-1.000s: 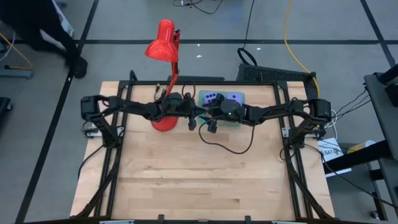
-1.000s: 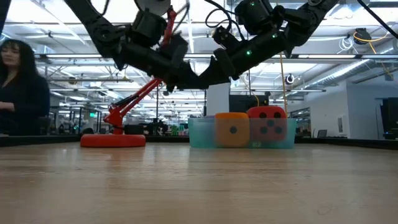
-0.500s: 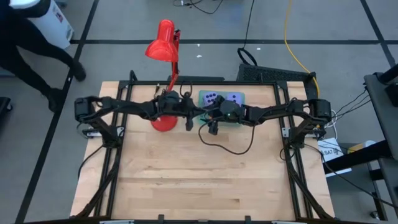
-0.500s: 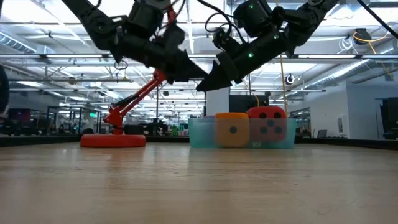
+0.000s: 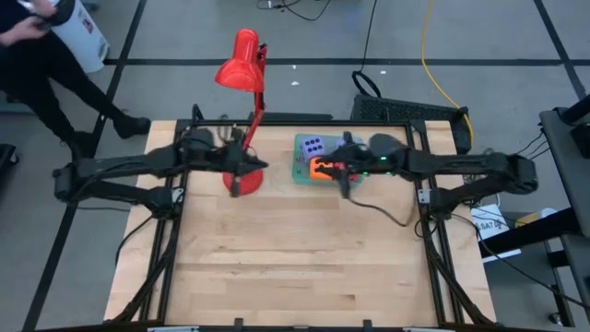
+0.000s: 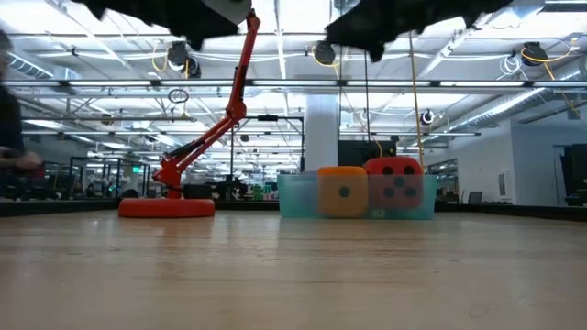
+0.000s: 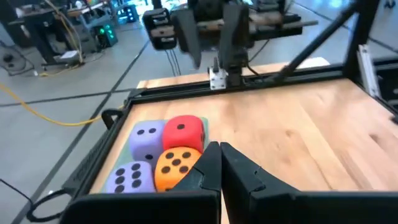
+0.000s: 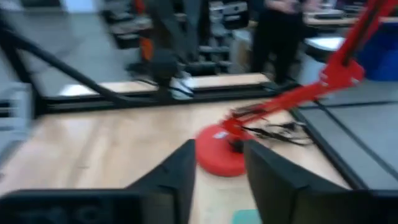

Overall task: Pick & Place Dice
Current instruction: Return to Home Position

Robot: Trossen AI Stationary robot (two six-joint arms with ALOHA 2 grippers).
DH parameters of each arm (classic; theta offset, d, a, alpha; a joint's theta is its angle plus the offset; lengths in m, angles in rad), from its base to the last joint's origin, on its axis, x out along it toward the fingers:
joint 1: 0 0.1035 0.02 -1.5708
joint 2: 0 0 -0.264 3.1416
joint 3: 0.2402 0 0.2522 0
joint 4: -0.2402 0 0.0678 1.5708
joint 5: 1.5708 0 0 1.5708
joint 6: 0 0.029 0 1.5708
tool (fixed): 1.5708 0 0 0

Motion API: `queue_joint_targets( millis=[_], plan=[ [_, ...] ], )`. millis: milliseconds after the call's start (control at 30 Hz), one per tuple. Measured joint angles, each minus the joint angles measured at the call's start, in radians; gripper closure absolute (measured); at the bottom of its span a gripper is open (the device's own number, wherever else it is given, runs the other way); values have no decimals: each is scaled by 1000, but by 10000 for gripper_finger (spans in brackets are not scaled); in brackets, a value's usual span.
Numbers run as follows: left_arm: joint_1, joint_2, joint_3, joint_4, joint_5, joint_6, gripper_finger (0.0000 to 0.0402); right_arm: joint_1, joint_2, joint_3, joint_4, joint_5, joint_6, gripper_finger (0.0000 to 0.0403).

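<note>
Four dice sit packed in a shallow translucent teal tray (image 5: 299,171) at the table's far middle. The left wrist view shows a red die (image 7: 184,131), an orange die (image 7: 176,165) and two lavender dice (image 7: 147,136) (image 7: 129,178). The low view shows the orange die (image 6: 342,192) and the red die (image 6: 394,181) standing in the tray (image 6: 295,195). My left gripper (image 5: 261,168) is shut and empty, in the air over the red lamp's base, left of the tray; it also shows in its wrist view (image 7: 219,155). My right gripper (image 5: 328,171) is open and empty above the tray (image 8: 217,168).
A red desk lamp stands on its round base (image 5: 243,180) left of the tray, its arm leaning toward the far edge and its shade (image 5: 238,66) beyond the table. A black cable (image 5: 383,210) hangs from the right arm. A person walks past the table's far left corner.
Both arms have risen to the top edge of the low view and drawn apart. My left gripper has gone toward the table's left edge, back over the lamp base. My right gripper has gone toward the right edge and stands over the tray. The dice have stayed in place.
</note>
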Motion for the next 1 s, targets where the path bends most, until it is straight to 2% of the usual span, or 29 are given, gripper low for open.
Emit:
queue_joint_targets(
  millis=[100, 233, 367, 500, 733, 833, 1000],
  plan=[
    [-5, -125, 0, -131, -1, 25, 401, 0, -114, -32, -19, -82, 29, 337],
    [-6, -288, -1, -239, -19, 36, 401, -9, -290, -83, -62, -111, 76, 395],
    [-5, -425, -1, -286, -79, -17, 401, -9, -476, -140, -143, -100, 139, 390],
    [-5, -533, -1, -366, -131, -39, 401, -9, -664, -204, -218, -31, 179, 399],
    [-5, -649, -1, -463, -170, -60, 401, -11, -971, -356, -320, 32, 226, 402],
    [-5, -680, -29, -436, -178, -92, 401, -11, -1079, -444, -318, 52, 249, 402],
    [-5, -724, -144, -375, -180, -149, 401, -11, -1211, -573, -302, 53, 291, 402]
  ],
)
